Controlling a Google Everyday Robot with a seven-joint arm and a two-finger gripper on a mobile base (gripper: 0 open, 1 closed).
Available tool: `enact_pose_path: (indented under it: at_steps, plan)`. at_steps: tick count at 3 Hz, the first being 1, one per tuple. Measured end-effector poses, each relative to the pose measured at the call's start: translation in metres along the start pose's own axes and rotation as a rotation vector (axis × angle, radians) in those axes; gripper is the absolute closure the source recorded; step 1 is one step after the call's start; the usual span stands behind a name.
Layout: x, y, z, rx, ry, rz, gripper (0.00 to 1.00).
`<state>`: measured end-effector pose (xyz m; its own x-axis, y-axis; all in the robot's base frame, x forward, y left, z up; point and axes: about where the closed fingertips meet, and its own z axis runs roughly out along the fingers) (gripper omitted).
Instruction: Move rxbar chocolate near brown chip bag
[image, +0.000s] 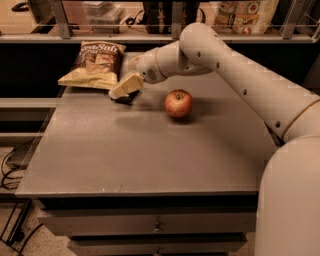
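The brown chip bag (95, 65) lies at the back left of the grey table (140, 150), dark brown on top with "Sea Salt" lettering and tan below. My gripper (125, 87) hangs low just right of the bag's lower corner. Under its tip a small dark flat thing shows on the table, the rxbar chocolate (123, 98), mostly covered by the gripper. It lies close beside the bag. I cannot see whether the gripper touches it.
A red apple (178, 103) stands on the table right of the gripper. My white arm (240, 75) reaches in from the right. A rail and a shelf with printed bags (245, 15) run behind the table.
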<state>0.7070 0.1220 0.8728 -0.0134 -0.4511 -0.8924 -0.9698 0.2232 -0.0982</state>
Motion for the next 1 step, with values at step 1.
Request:
enact_pose_path:
  at_steps: [1]
  plan:
    - [-0.0009, 0.001, 0.0008, -0.003, -0.003, 0.001, 0.0]
